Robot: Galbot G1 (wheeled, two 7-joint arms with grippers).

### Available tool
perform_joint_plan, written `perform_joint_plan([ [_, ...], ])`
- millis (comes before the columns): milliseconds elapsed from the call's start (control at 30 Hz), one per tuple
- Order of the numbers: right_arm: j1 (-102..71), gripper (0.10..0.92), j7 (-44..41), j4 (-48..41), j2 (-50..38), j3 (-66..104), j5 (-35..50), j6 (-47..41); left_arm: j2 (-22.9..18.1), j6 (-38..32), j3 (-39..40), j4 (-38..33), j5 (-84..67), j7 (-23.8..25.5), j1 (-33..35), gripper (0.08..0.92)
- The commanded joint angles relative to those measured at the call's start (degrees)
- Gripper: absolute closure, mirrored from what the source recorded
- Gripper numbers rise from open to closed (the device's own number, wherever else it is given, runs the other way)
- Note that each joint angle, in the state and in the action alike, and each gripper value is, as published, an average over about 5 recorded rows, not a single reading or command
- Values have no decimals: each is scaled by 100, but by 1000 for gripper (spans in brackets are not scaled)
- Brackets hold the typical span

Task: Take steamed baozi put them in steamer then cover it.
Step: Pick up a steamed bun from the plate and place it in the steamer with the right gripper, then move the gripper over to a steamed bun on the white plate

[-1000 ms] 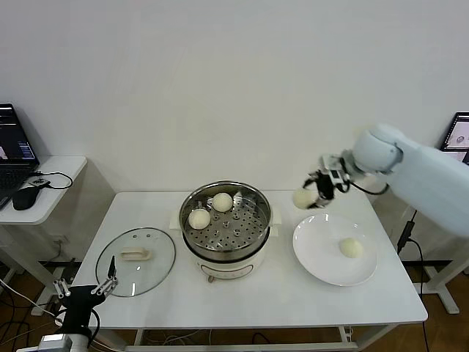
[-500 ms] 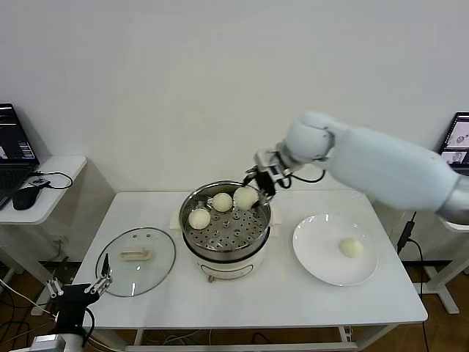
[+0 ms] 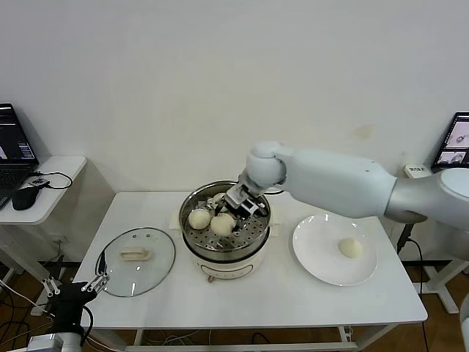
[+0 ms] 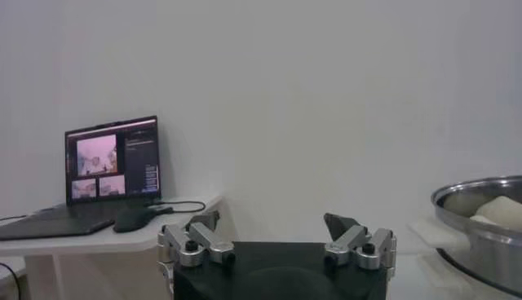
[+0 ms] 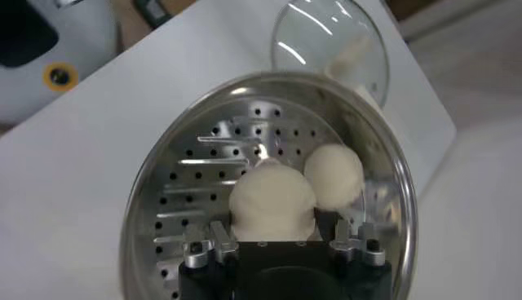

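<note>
The steamer (image 3: pixel 227 253) stands mid-table, its steel basket open. My right gripper (image 3: pixel 233 209) reaches down into the basket, shut on a steamed baozi (image 3: pixel 222 224) that sits low over the perforated floor. In the right wrist view the gripper (image 5: pixel 276 230) has this baozi (image 5: pixel 272 200) between its fingers. Another baozi (image 3: pixel 198 217) lies just left of it and also shows in the right wrist view (image 5: pixel 334 173). One more baozi (image 3: pixel 351 248) lies on the white plate (image 3: pixel 322 260). The cover (image 3: pixel 135 260) lies flat on the table, left of the steamer. My left gripper (image 3: pixel 73 287) is open and parked low, off the table's front left corner.
A side table (image 3: pixel 55 169) at the far left holds a laptop (image 4: pixel 112 159) and a mouse (image 3: pixel 26 196). A monitor (image 3: pixel 458 139) stands at the far right. The steamer's rim (image 4: pixel 481 191) shows in the left wrist view, beyond the open left gripper (image 4: pixel 277 230).
My right arm carried the baozi from above the plate leftward over the steamer and lowered it into the basket. The left gripper stayed about where it was.
</note>
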Motion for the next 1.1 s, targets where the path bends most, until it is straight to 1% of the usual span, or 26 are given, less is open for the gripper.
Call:
perform_joint_plan([
  [33, -65, 372, 33, -263, 439, -210, -646, 949, -1, -6, 5, 18, -6, -5, 5, 177],
  [467, -6, 369, -100, -263, 463, -326, -738, 1160, 0, -13, 50, 32, -25, -10, -23, 177],
  [567, -6, 321, -103, -248, 435, -331, -745, 1179, 8, -11, 53, 36, -26, -9, -31, 177],
  [667, 33, 244, -111, -226, 388, -304, -736, 1175, 20, -7, 50, 36, -27, -8, -37, 177],
  [767, 126, 209, -126, -184, 293, -241, -689, 1118, 38, -2, 43, 37, -38, -7, -58, 177],
  [1000, 524, 203, -144, 95, -303, 70, -380, 630, 123, 20, 6, 45, -72, -4, -140, 177],
  [1100, 694, 202, -226, 324, -767, 246, -108, 98, 159, 34, -13, 41, -84, 0, -167, 177],
])
